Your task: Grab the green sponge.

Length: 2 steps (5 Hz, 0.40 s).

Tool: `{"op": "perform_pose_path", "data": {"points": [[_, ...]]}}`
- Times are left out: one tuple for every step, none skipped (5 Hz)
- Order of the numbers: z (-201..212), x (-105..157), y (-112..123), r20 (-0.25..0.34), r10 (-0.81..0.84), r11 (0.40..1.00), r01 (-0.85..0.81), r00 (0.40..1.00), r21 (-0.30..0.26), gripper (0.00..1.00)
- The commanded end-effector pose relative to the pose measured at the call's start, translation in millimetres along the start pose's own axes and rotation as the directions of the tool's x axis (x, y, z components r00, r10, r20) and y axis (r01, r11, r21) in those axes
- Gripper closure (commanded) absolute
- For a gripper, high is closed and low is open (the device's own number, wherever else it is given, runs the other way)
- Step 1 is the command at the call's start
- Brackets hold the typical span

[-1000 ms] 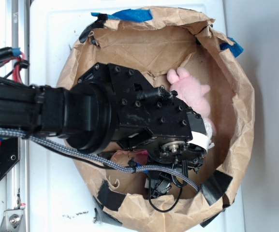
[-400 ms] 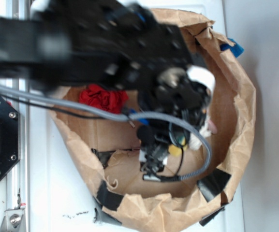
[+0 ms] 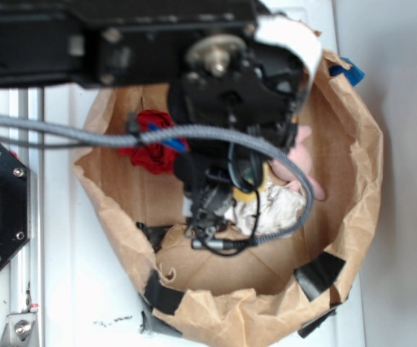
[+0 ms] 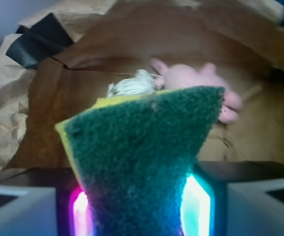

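The green sponge (image 4: 142,152) fills the wrist view, dark green scouring face toward the camera and a thin yellow foam edge along its upper left. It is pinched at its lower end, where it narrows between the glowing pads. My gripper (image 4: 138,209) is shut on it and holds it above the floor of the brown paper bowl (image 4: 43,98). In the exterior view the black gripper (image 3: 209,220) hangs over the bowl's middle. A small patch of the sponge's yellow foam (image 3: 248,195) shows beside it; the rest is hidden by the arm.
Inside the paper bowl (image 3: 356,166) lie a wrinkly white paper wad (image 3: 274,210) (image 4: 132,84), a pink plush toy (image 3: 300,170) (image 4: 196,78) and a red cloth ball (image 3: 154,150). Black tape patches (image 3: 322,273) sit on the rim. A grey cable (image 3: 85,130) crosses the bowl.
The arm has swung from the bowl's lower middle toward the top of the exterior view and risen, carrying the sponge. The red cloth ball and paper wad have come into sight.
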<state>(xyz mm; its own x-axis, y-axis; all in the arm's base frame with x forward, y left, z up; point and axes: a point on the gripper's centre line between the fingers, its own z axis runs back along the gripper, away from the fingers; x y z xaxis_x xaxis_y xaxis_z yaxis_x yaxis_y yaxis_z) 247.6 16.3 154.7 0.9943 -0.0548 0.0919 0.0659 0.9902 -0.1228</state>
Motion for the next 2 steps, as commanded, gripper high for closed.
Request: {"op": "perform_pose_path", "data": {"points": [[19.7, 4.6, -17.8, 0.082, 0.042, 0.992, -0.051, 0.996, 0.111, 1.00], [19.0, 4.7, -19.8, 0.107, 0.036, 0.992, -0.049, 0.994, 0.120, 1.00]]}}
